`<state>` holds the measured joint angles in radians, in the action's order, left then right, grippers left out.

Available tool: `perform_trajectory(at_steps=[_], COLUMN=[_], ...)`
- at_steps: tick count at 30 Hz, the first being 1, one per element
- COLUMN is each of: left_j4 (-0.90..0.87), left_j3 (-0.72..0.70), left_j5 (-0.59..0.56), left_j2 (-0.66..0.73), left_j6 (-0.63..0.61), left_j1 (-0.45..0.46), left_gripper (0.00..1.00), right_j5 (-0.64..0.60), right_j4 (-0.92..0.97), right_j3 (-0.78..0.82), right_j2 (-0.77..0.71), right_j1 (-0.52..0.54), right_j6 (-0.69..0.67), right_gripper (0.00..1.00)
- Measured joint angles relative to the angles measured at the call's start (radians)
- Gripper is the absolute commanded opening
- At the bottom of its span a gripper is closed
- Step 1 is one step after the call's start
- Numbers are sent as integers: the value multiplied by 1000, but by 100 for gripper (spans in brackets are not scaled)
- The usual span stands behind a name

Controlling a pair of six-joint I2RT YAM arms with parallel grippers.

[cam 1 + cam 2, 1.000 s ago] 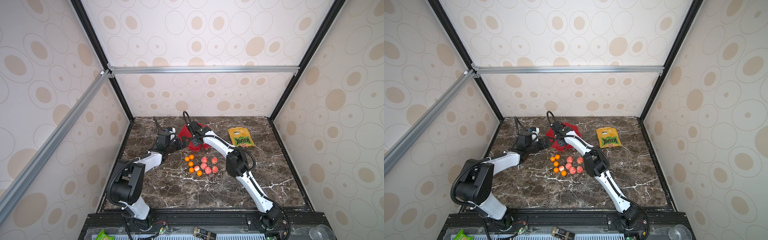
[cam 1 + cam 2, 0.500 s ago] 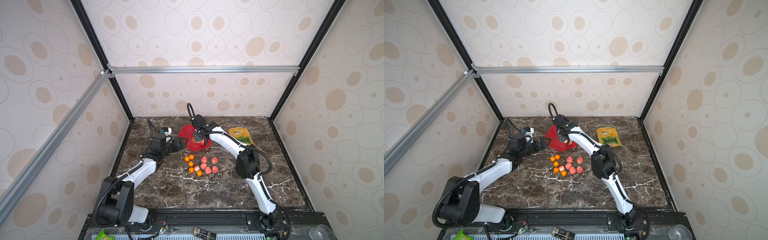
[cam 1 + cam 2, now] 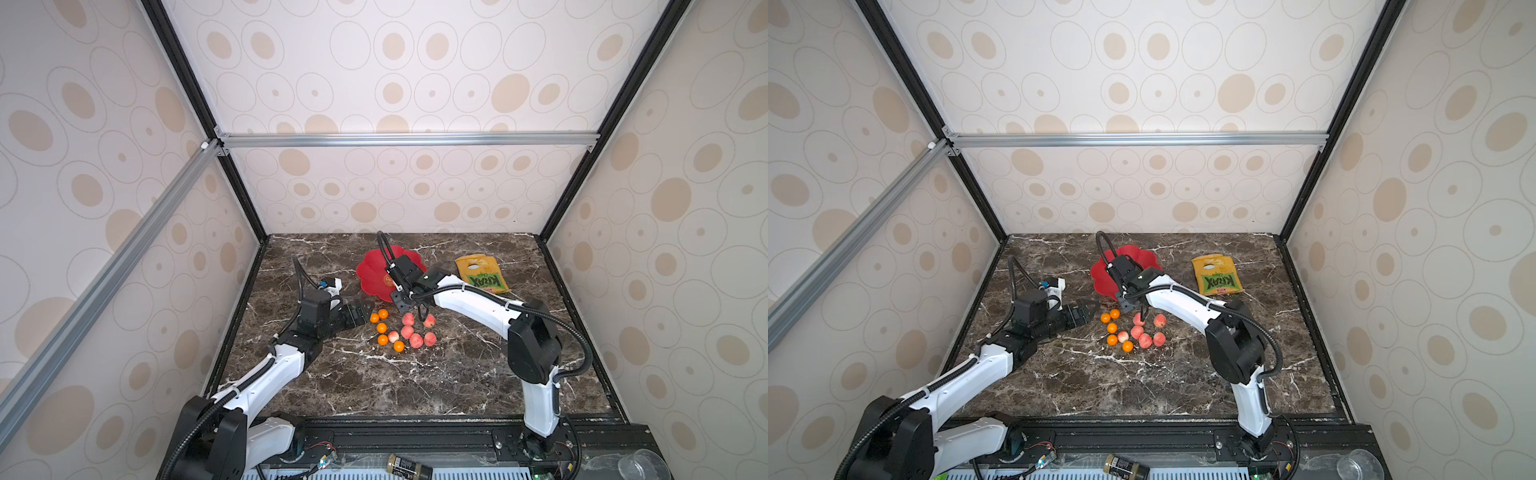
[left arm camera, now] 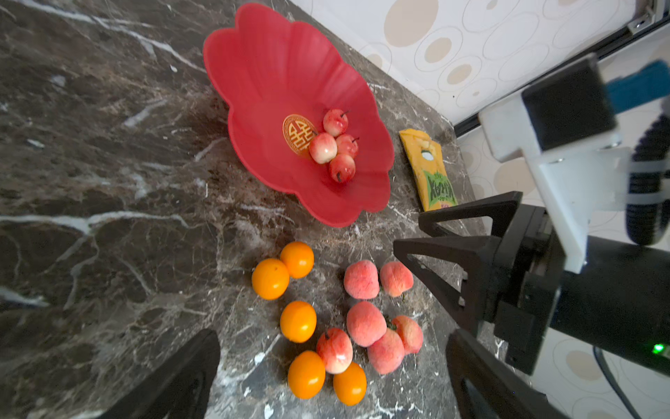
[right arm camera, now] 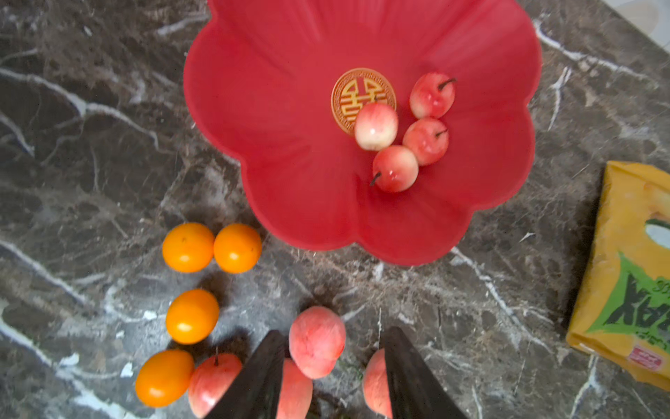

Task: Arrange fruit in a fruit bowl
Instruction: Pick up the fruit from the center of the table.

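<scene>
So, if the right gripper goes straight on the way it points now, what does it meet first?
Most likely the pink peach on the table, between the open jaws of the right gripper. How high it hangs above that peach is unclear.

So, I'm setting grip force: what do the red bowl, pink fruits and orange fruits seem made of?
Red bowl: probably moulded plastic, glossy; even colour, soft sheen. Pink fruits on the table: likely fake, perhaps foam; matte, fuzzy skin. Orange fruits: smooth, shiny skin with highlights; plastic or real, cannot tell.
</scene>
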<state>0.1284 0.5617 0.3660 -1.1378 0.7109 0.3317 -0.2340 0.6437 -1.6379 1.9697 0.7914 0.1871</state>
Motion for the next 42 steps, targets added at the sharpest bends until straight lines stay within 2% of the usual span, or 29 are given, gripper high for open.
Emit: perform_trajectory(at_steps=[4, 9, 13, 18, 27, 42], left_j4=[-23, -13, -6, -2, 4, 13], left_j3=[-43, -118, -178, -232, -265, -266], left_j5=[-12, -37, -55, -73, -88, -100], left_j2=[65, 128, 164, 208, 241, 239], left_j6=[6, 35, 62, 88, 113, 116], left_j1=[27, 109, 153, 165, 176, 179], left_gripper=[98, 98, 98, 98, 98, 98], right_j5=[79, 197, 281, 343, 366, 357], right_j4=[-24, -47, -43, -30, 8, 42], right_j3=[94, 143, 150, 133, 98, 67], right_j2=[-62, -75, -73, -47, 40, 79], right_j1=[3, 3, 6, 14, 31, 33], right_j6=[5, -4, -25, -49, -70, -73], right_gripper=[48, 49, 49, 49, 49, 51])
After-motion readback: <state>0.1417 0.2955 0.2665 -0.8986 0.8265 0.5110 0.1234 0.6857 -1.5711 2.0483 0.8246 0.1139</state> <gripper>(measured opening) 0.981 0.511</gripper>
